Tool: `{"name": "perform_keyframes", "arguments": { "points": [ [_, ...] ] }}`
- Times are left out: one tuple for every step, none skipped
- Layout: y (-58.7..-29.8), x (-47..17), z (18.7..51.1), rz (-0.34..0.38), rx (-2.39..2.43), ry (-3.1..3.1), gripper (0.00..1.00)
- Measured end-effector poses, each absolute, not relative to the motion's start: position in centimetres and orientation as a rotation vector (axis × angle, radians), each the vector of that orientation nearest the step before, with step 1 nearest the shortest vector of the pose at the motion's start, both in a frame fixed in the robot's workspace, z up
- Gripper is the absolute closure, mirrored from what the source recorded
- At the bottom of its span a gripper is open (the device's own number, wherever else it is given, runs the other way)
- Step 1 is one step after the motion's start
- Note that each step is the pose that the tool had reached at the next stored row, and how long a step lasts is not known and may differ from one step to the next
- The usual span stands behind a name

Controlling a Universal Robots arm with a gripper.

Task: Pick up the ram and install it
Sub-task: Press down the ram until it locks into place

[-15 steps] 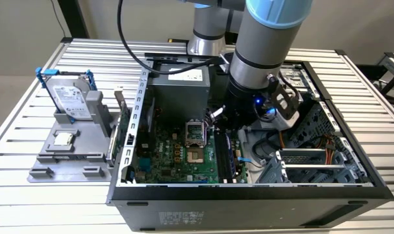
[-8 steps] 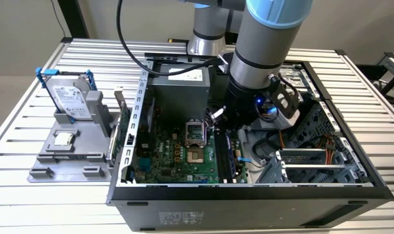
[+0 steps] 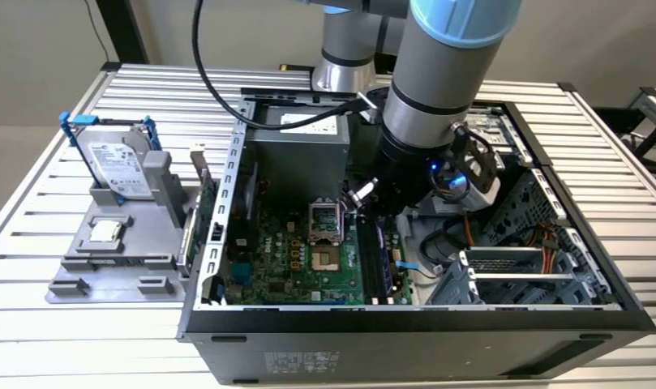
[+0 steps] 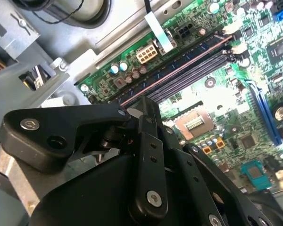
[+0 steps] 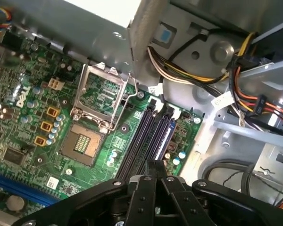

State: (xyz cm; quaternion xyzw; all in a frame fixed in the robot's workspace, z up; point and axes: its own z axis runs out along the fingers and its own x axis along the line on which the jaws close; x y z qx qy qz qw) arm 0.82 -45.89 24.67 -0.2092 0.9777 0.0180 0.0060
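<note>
In the exterior view the arm reaches down into the open computer case (image 3: 414,340), its gripper (image 3: 376,213) low over the memory slots at the edge of the motherboard (image 3: 295,259). In the second wrist view the fingertips meet the near end of the ram (image 4: 175,70), which stands on edge along the outermost slot. In the first wrist view the fingers (image 5: 152,172) look clamped thin on the ram's end, so the install step seems under way; seating it calls for a straight, even downward push.

exterior high overhead, wrist views near motherboard (image 5: 61,113)
</note>
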Motion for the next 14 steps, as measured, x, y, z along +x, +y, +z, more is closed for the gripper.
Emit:
{"name": "perform_keyframes", "arguments": {
  "points": [
    [-45.89, 0.81, 24.67, 0.056, -0.672, 3.056, 1.00],
    [-45.89, 0.81, 24.67, 0.056, -0.688, 3.053, 1.00],
    [-45.89, 0.81, 24.67, 0.057, -0.703, 3.050, 1.00],
    [-45.89, 0.81, 24.67, 0.057, -0.720, 3.046, 1.00],
    [-45.89, 0.81, 24.67, 0.057, -0.736, 3.042, 1.00],
    [-45.89, 0.81, 24.67, 0.057, -0.753, 3.038, 1.00],
    [-45.89, 0.81, 24.67, 0.057, -0.770, 3.034, 1.00],
    [-45.89, 0.81, 24.67, 0.057, -0.788, 3.030, 1.00],
    [-45.89, 0.81, 24.67, 0.057, -0.807, 3.025, 1.00],
    [-45.89, 0.81, 24.67, 0.057, -0.824, 3.021, 1.00],
    [-45.89, 0.81, 24.67, 0.057, -0.841, 3.016, 1.00],
    [-45.89, 0.81, 24.67, 0.057, -0.858, 3.012, 1.00],
    [-45.89, 0.81, 24.67, 0.057, -0.876, 3.007, 1.00],
    [-45.89, 0.81, 24.67, 0.057, -0.893, 3.002, 1.00]
  ]
}}
